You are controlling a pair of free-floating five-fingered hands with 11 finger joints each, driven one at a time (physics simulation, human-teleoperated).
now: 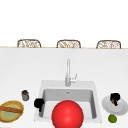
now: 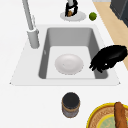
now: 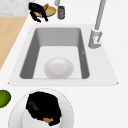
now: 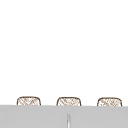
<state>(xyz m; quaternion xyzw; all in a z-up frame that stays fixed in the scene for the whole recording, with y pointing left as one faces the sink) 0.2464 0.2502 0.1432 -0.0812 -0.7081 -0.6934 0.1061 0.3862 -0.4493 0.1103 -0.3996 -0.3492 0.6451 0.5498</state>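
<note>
My right hand (image 1: 115, 97) is over a white plate (image 1: 122, 108) on the counter right of the sink, fingers curled round a small orange-brown item (image 3: 48, 120). The same hand (image 3: 42, 107) hides most of that item, and it also appears far off (image 2: 71, 7) on the plate (image 2: 78, 17). My left hand (image 1: 38, 103) hovers at the sink's left rim with relaxed fingers and holds nothing; from the left side this hand (image 2: 110, 58) points over the basin's edge. A white dish (image 2: 69, 64) lies in the sink (image 2: 25, 75).
A green lime (image 1: 112, 118) lies by the plate. A dark jar (image 1: 25, 95) and a yellow round dish (image 1: 5, 115) carrying a brown stick stand left of the sink. The faucet (image 1: 68, 72) rises behind the basin. A big red sphere (image 1: 67, 114) covers the sink's front.
</note>
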